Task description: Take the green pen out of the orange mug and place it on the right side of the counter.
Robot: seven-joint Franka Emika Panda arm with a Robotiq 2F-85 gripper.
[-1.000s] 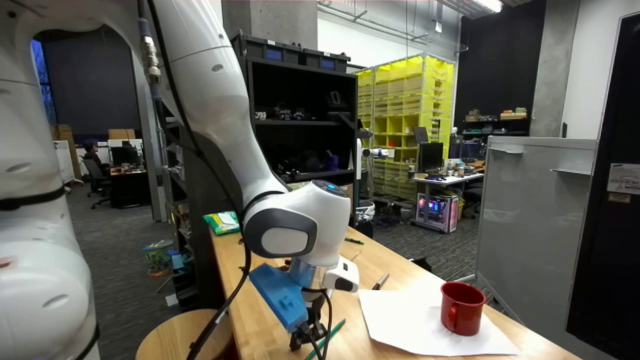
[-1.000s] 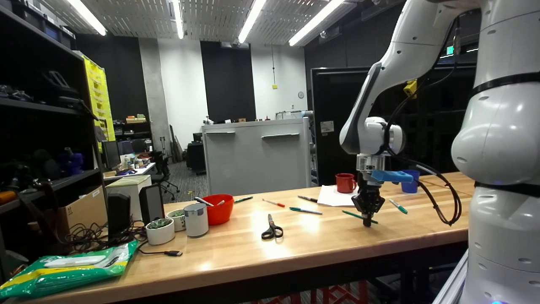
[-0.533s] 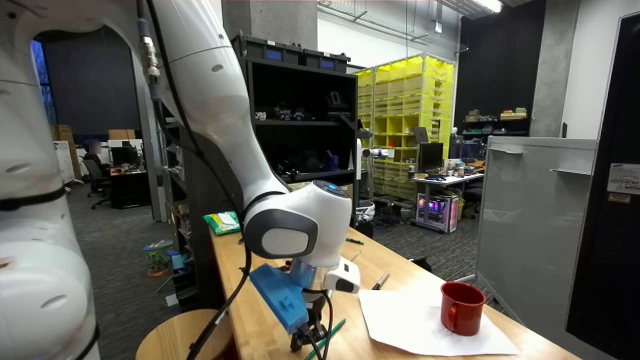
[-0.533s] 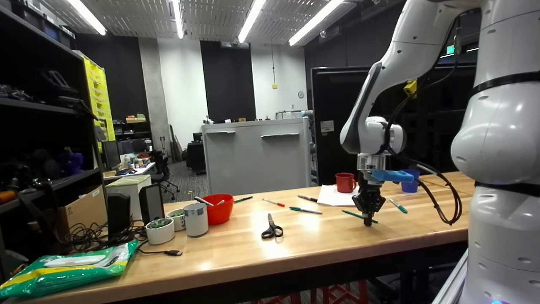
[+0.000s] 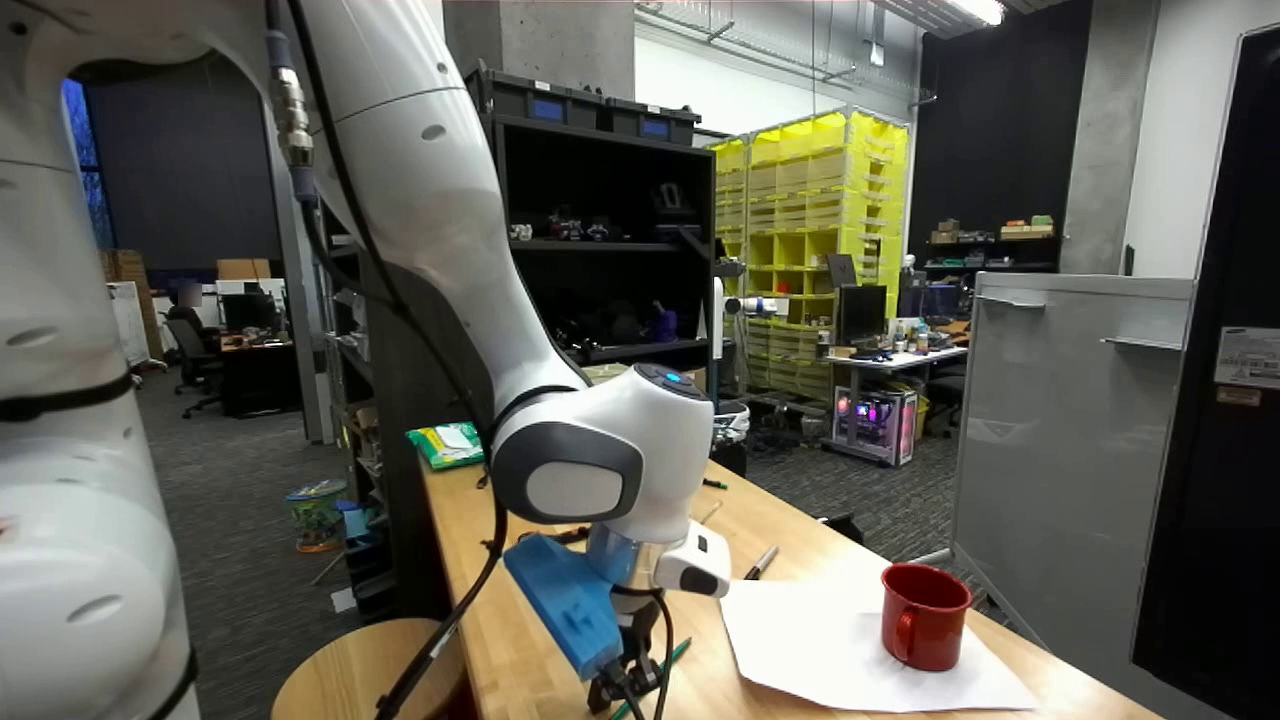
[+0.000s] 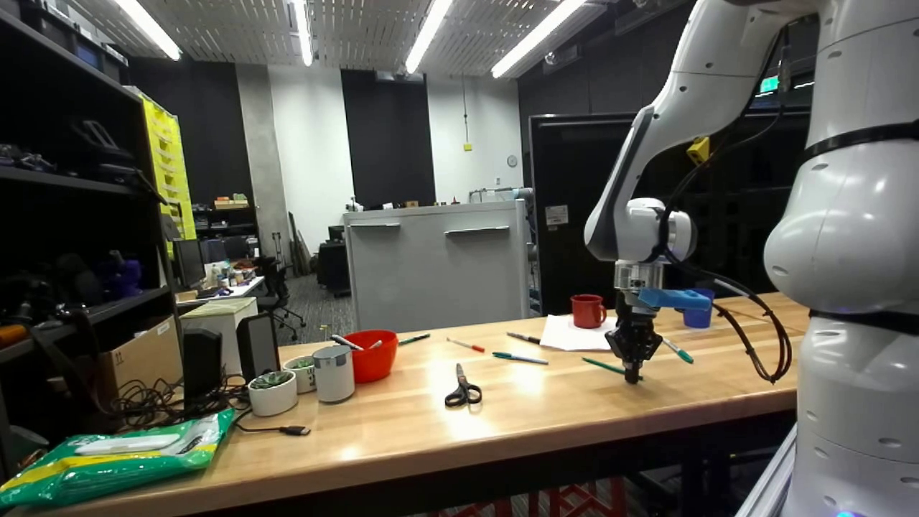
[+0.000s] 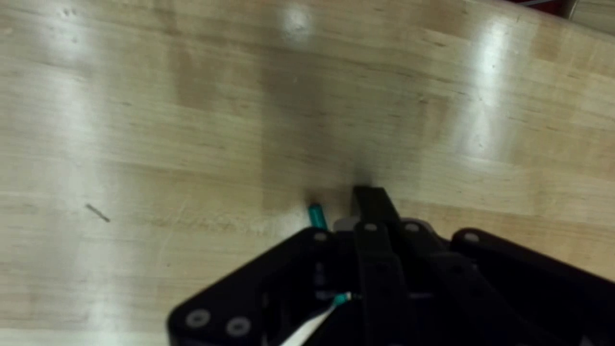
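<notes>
The orange mug (image 6: 375, 362) stands on the counter (image 6: 402, 431) in an exterior view, with pens poking out, none clearly green. The arm hides it in an exterior view. Several green pens lie on the counter: a thin dark-green one (image 6: 602, 365) beside my gripper, a green-capped one (image 6: 520, 357) and a white one with a green cap (image 6: 680, 351). My gripper (image 6: 632, 378) points down, low over the counter. In the wrist view its fingers (image 7: 371, 192) are together with nothing seen between them. The thin green pen's end (image 7: 317, 216) shows beside them; the rest is hidden.
A darker red mug (image 6: 589, 311) stands on white paper (image 6: 563, 334) behind the gripper, a blue cup (image 6: 698, 309) beyond it. Scissors (image 6: 463, 388), a red pen (image 6: 467, 345), a black pen (image 6: 523, 337), a white cup (image 6: 334, 375) and small plants (image 6: 273, 393) stand or lie leftward.
The arm and gripper have shifted slightly to the right in both exterior views, near the thin green pen. The pens and mugs have not moved.
</notes>
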